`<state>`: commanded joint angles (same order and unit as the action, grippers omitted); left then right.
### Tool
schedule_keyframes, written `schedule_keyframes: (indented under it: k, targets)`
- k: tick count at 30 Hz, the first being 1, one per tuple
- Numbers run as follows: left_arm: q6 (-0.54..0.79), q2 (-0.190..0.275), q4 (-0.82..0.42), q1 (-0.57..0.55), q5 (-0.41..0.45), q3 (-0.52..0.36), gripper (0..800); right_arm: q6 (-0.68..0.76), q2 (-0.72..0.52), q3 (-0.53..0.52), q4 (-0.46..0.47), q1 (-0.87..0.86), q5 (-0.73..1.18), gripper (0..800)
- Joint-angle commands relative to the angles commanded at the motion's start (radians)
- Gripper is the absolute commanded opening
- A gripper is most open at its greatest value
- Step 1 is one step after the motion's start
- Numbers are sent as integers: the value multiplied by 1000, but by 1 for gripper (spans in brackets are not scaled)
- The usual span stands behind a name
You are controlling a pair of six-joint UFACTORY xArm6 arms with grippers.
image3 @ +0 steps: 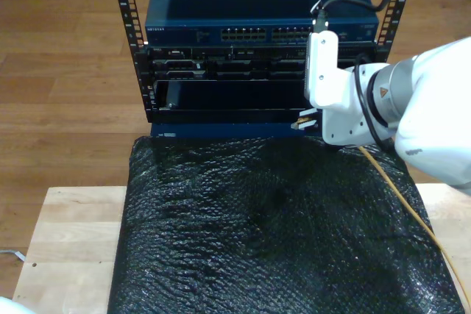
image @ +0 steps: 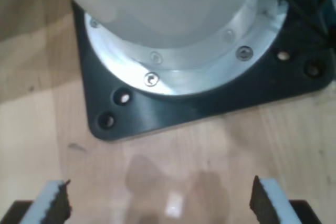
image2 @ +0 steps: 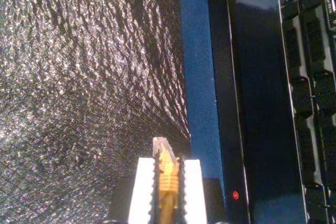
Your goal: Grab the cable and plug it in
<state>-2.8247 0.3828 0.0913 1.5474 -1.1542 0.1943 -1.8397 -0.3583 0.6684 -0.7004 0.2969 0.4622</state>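
Already my second gripper (image2: 167, 182) was pinched on the cable (image2: 167, 179) just behind its clear plug (image2: 160, 148), which stuck out past the pads. In the exterior view that gripper (image3: 305, 120) hung just in front of the rack (image3: 254, 71), above the black bubble wrap (image3: 272, 218), with the cable (image3: 403, 200) trailing back from it across the wrap. The plug's long axis ran straight out of the gripper and, in the wrist view, alongside the rack's front rather than into it. The rows of ports (image2: 304, 77) lay off to one side of that line, well apart from the tip. So, as I judged it, the plug still had to swing toward a port before pushing in. My first gripper (image: 160, 203) was spread wide and empty over the bench (image: 210, 150), near an arm's base plate (image: 220, 95), far from the job.
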Motion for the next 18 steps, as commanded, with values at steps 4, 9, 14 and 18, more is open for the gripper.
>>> schedule_keyframes:
  k: [4,9,14,18]
  targets:
    - [-35,6,-20,-3,44,-25,800,-2,17,8,0,0,-3,0]
    - [-129,15,-72,-37,52,-29,800,-2,34,29,0,0,-3,0]
    - [-166,21,-72,-37,58,-32,800,-2,43,40,3,0,-5,0]
    - [-166,25,-71,-34,58,-32,800,-5,52,51,15,2,-9,0]
